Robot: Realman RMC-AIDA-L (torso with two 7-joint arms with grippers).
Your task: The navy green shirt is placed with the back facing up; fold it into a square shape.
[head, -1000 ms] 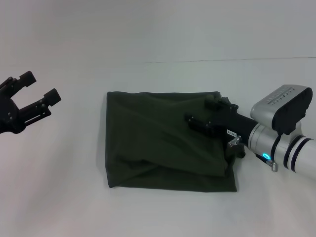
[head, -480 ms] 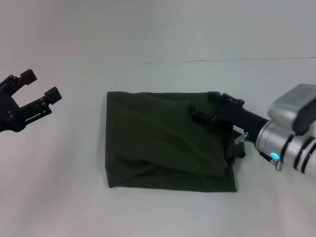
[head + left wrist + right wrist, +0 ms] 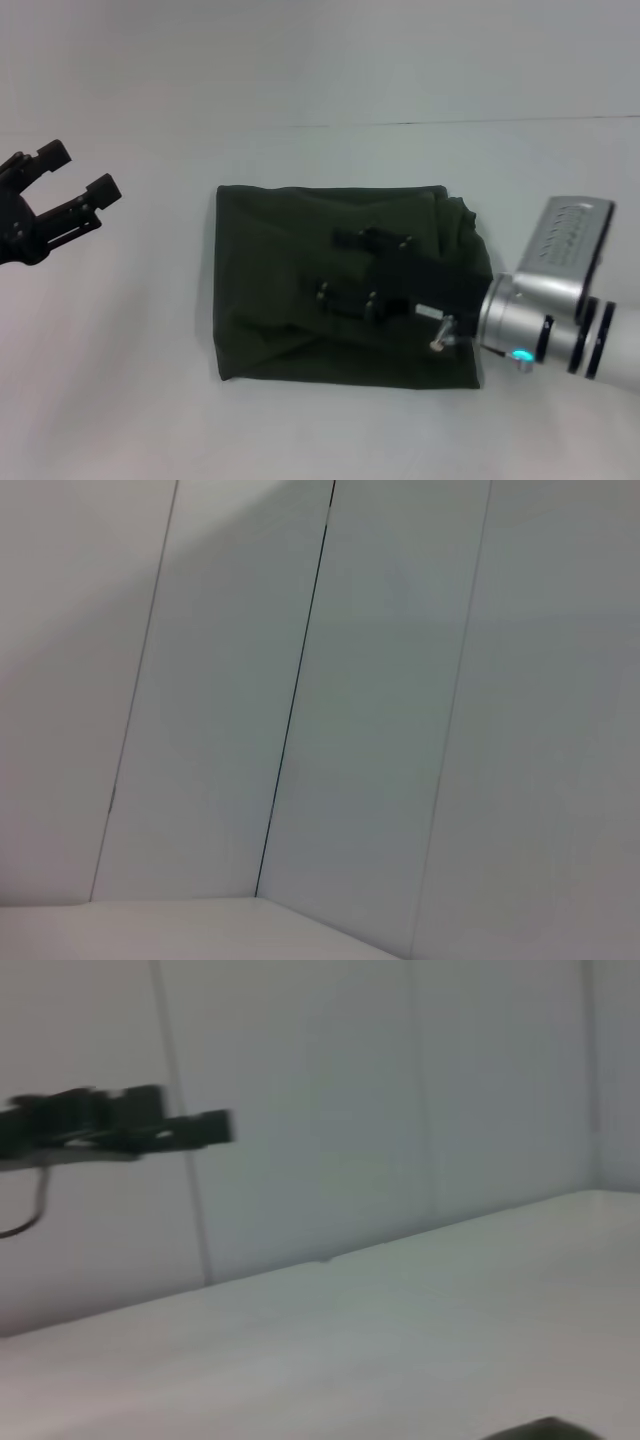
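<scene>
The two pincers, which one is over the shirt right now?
The right pincer: it reaches over the folded navy green shirt, open. The left pincer is off to the side above bare table.

Showing plain dark olive on the navy green shirt (image 3: 290, 280), black on both hands, silver on the right arm (image 3: 560, 290), white on the worktop (image 3: 120, 380).

shirt (image 3: 300, 290) mid-table (image 3: 120, 400); right gripper (image 3: 355, 270) above; left gripper (image 3: 62, 185) far left.

Folded shirt (image 3: 290, 290) on wht table (image 3: 120, 400)
</scene>
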